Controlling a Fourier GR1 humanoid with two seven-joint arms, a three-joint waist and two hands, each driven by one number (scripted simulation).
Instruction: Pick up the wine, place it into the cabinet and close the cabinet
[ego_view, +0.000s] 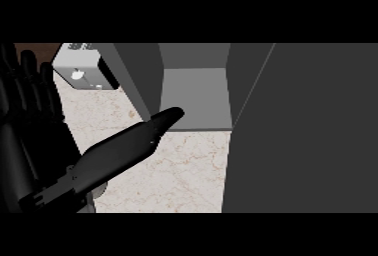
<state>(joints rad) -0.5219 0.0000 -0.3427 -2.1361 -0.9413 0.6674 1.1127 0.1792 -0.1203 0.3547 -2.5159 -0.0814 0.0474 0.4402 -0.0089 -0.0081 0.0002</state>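
The dark thumb of the left hand slants up and away from the straight fingers, its tip at the open cabinet (193, 95) mouth above the tabletop (177, 170), and may well clip the cabinet wall.

Dark thumb lies tilted, tip toward open cabinet (193, 95).

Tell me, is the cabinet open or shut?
Open: the cabinet shows its bare interior, and its door stands swung out at the right.
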